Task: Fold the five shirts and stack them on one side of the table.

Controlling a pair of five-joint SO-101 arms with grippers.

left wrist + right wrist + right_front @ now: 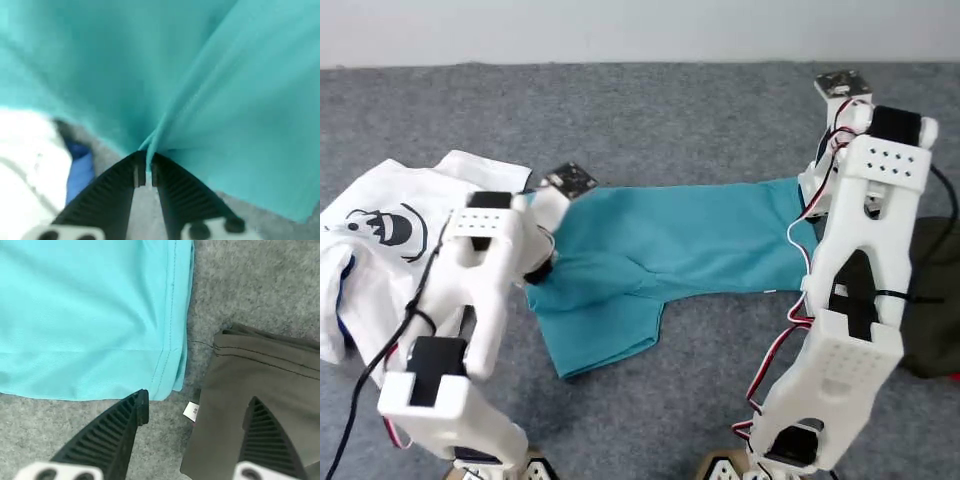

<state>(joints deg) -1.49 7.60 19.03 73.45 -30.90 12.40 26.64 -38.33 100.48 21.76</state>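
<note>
A teal shirt (670, 250) lies spread across the middle of the grey table, one sleeve hanging toward the front. My left gripper (146, 172) is shut on a pinched fold of the teal shirt (200, 85) at its left side, where the cloth gathers into a ridge. My right gripper (195, 412) hovers open above the teal shirt's hem corner (167, 375) and the edge of a dark olive shirt (250, 390). The dark shirt (930, 310) lies at the table's right side, partly under the right arm. A white shirt with a skull print (380, 240) lies at the left.
The grey carpet-like table top (670, 110) stretches bare behind the shirts. A strip of blue cloth (79, 170) shows beside the white shirt (25, 165) under my left gripper. Both arm bodies stand over the front of the table.
</note>
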